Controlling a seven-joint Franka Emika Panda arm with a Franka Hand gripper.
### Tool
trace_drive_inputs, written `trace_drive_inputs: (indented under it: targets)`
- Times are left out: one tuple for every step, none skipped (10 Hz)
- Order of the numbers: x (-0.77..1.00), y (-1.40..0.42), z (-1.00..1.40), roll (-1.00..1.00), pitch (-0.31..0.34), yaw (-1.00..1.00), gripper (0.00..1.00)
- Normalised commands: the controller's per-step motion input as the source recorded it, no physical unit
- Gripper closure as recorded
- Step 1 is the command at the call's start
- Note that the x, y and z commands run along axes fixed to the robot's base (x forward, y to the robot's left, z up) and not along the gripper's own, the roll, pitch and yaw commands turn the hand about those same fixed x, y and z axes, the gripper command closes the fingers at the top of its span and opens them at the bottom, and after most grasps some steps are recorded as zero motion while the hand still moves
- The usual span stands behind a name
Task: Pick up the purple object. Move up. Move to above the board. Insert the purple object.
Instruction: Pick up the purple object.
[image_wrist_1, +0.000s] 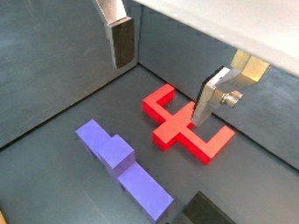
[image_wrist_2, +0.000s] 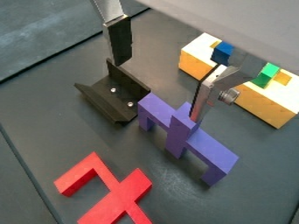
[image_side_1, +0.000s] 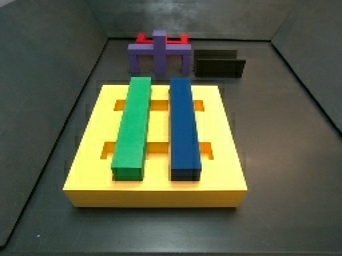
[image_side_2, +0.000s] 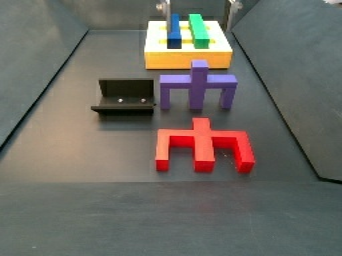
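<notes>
The purple object (image_side_2: 198, 88) stands on the dark floor on its three legs, between the board (image_side_2: 187, 60) and a red piece. In both wrist views it lies below my fingers, untouched (image_wrist_1: 117, 153) (image_wrist_2: 176, 127). The board (image_side_1: 100, 130) is a thick yellow slab bearing a long green bar (image_side_1: 131, 125) and a long blue bar (image_side_1: 185, 125). My gripper (image_wrist_2: 160, 89) hangs well above the floor over the pieces, open, with nothing held between its silver fingers (image_wrist_1: 118, 42). In a wrist view one finger stands in front of the purple object.
A red notched piece (image_side_2: 201, 145) lies flat in front of the purple object, also seen under the gripper (image_wrist_1: 181, 127). The dark fixture (image_side_2: 123, 97) stands beside the purple object (image_wrist_2: 111, 96). Grey walls enclose the floor.
</notes>
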Motion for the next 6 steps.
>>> trace_drive_inputs:
  targets:
    - [-0.01,-0.09,-0.29,-0.16,-0.169,-0.10,0.00]
    - [-0.07,-0.25,-0.38,-0.30,-0.231,-0.55,0.00]
    - [-0.12,-0.15,-0.25,-0.25,-0.324,-0.80,0.00]
    - [-0.11,-0.07,-0.23,-0.25,-0.314,-0.87,0.00]
    - [-0.08,-0.07,-0.21,-0.23,-0.296,-0.89,0.00]
    - [0.00,-0.05,-0.09,-0.20,-0.200,-0.94,0.00]
